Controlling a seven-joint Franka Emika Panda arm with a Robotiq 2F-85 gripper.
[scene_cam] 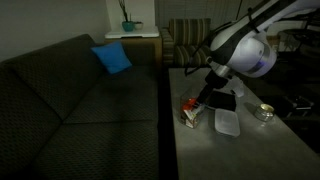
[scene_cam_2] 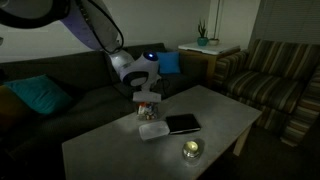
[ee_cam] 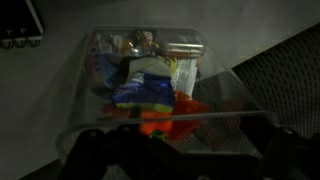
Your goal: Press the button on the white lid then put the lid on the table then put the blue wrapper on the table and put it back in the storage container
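The white lid (scene_cam: pixel 227 122) lies flat on the table (scene_cam: pixel 200 150) in an exterior view, at four o'clock from the storage container (scene_cam: pixel 189 114) and just beside it. The container stands close to the table's long edge, with the dark sofa (scene_cam: pixel 80 110) right alongside at nine o'clock. The gripper (scene_cam: pixel 198 104) hangs over the container, and the arm comes in from two o'clock. A flat black object (scene_cam: pixel 222 101) sits at twelve o'clock from the lid, and a silvery dish (scene_cam: pixel 264 112) at three, near the far edge. There is bare tabletop at six o'clock.

In an exterior view the lid (scene_cam_2: pixel 152 131) is a pale rounded rectangle at six o'clock from the container (scene_cam_2: pixel 148 111). The black object (scene_cam_2: pixel 182 123) is just beside the lid at three, the dish (scene_cam_2: pixel 191 150) is at five near the front edge, and there is open grey top at three o'clock.

In the wrist view the clear container (ee_cam: pixel 90 60) stands open. The blue wrapper (ee_cam: pixel 145 92) lies in its middle, with orange-red contents (ee_cam: pixel 160 122) at six. The gripper (ee_cam: pixel 180 152) is spread wide with nothing grasped. The table's edge cuts diagonally at three o'clock.
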